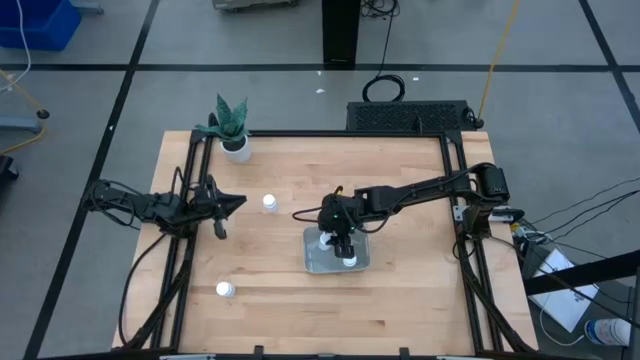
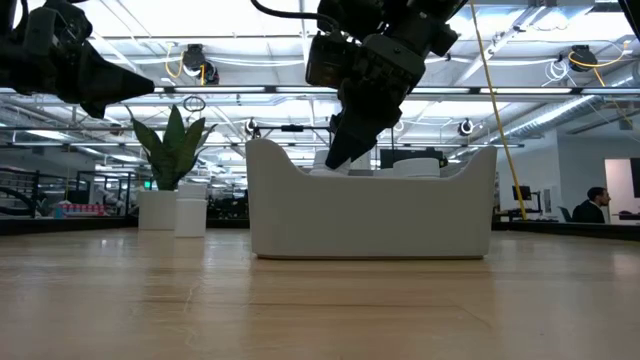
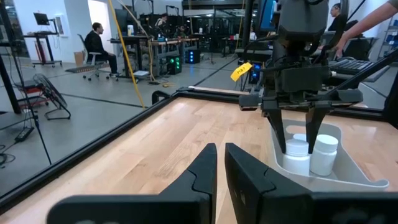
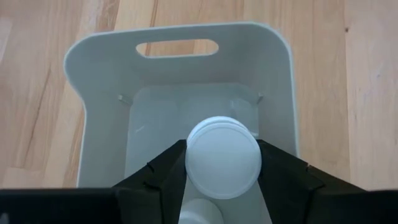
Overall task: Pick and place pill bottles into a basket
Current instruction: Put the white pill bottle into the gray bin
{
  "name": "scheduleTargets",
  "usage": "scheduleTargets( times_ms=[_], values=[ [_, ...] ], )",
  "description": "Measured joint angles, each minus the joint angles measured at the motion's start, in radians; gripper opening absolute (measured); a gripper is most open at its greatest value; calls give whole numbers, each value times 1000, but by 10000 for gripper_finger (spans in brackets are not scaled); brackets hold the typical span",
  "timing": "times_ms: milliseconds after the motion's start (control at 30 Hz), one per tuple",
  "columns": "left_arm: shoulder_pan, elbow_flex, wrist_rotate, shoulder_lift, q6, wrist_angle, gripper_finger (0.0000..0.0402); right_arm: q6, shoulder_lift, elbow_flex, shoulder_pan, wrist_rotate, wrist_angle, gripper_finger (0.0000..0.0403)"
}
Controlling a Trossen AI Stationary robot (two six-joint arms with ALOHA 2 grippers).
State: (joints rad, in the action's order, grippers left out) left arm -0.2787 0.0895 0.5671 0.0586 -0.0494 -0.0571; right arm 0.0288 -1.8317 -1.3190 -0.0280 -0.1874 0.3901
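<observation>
The pale grey basket [image 1: 312, 262] sits at the table's middle. My right gripper [image 1: 341, 243] reaches down into it, opening around one white pill bottle [image 4: 222, 155]. Two more bottles stand in the basket beside it [image 3: 324, 152], [image 3: 301, 137]. One loose bottle [image 1: 269, 203] stands on the table between the two arms, and another [image 1: 225, 290] stands near the front left. My left gripper [image 1: 241, 201] hovers at the left, shut and empty, pointing toward the basket. My right gripper has the bottle's cap [image 4: 193, 163] between its two fingers [image 3: 280, 134]. The fingers come from above, pointing down. The bottle stands upright inside the basket; the basket wall hides whether its bottom rests on the floor.
A white pot with a green plant [image 1: 234, 140] stands at the table's far left. Black frame rails [image 1: 452, 190] run along the table's sides. People sit at desks in the room beyond the table [image 3: 99, 43].
</observation>
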Motion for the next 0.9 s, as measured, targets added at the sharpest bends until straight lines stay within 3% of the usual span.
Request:
scheduleTargets(
  times_ms=[533,900],
  values=[
    [0,0,0,0,0,0,37,12,0,0,0,-27,2,202],
    [0,0,0,0,0,0,37,12,9,1,0,-27,-28,205]
  ],
)
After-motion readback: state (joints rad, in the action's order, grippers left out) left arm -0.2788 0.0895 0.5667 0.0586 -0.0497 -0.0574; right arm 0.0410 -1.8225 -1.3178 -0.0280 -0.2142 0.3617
